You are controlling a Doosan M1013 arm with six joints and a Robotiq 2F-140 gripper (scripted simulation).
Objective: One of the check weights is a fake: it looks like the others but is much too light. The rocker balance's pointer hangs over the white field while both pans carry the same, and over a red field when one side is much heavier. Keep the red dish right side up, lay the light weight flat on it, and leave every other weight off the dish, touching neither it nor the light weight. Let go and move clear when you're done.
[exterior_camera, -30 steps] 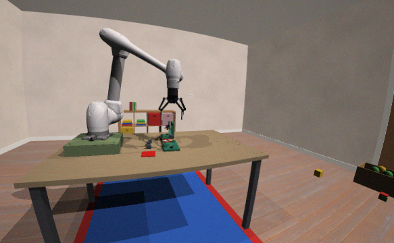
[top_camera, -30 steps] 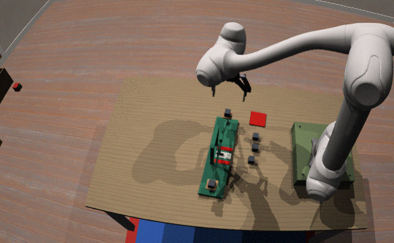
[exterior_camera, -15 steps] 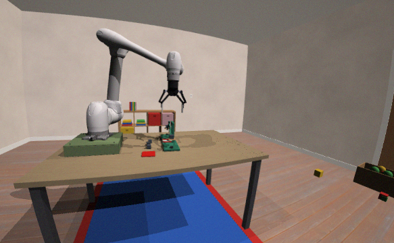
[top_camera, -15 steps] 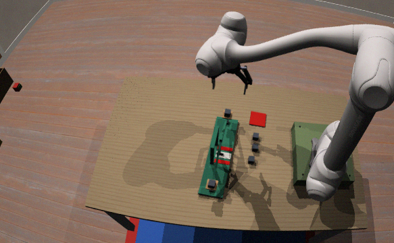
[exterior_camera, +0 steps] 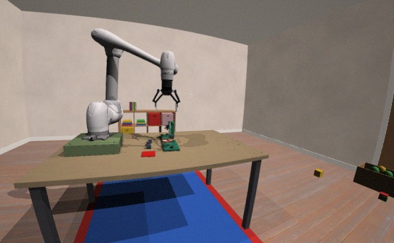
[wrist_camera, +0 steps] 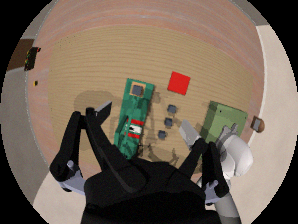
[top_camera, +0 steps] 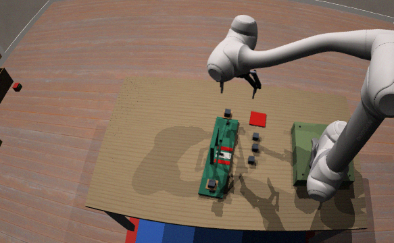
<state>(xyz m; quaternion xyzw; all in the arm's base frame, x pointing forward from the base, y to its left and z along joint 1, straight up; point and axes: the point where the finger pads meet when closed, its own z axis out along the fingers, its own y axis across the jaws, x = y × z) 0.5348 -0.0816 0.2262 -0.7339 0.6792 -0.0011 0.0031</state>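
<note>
The green rocker balance [top_camera: 224, 132] [exterior_camera: 171, 146] [wrist_camera: 145, 91] stands on the table. A dark weight [top_camera: 228, 113] [wrist_camera: 137, 90] sits on its pan at the back end, another weight [top_camera: 211, 183] on its front pan. The pointer's dark tip appears over the white field [top_camera: 228, 155] [wrist_camera: 138, 130]. Three matching dark weights [top_camera: 255, 136] [top_camera: 255, 147] [top_camera: 251, 160] stand apart in a loose row beside the balance. The red dish [top_camera: 257, 119] [exterior_camera: 148, 154] [wrist_camera: 179, 83] lies flat with nothing on it. My gripper [top_camera: 237, 94] [exterior_camera: 166, 110] [wrist_camera: 146, 122] is open and empty, high above the balance and weights.
The arm's green base block [top_camera: 299, 152] [exterior_camera: 92, 148] [wrist_camera: 215, 117] stands to the right of the loose weights in the top view. The balance's upright green post [exterior_camera: 172, 128] rises from its middle. A toy box [exterior_camera: 379, 183] and loose blocks lie on the floor, away from the table.
</note>
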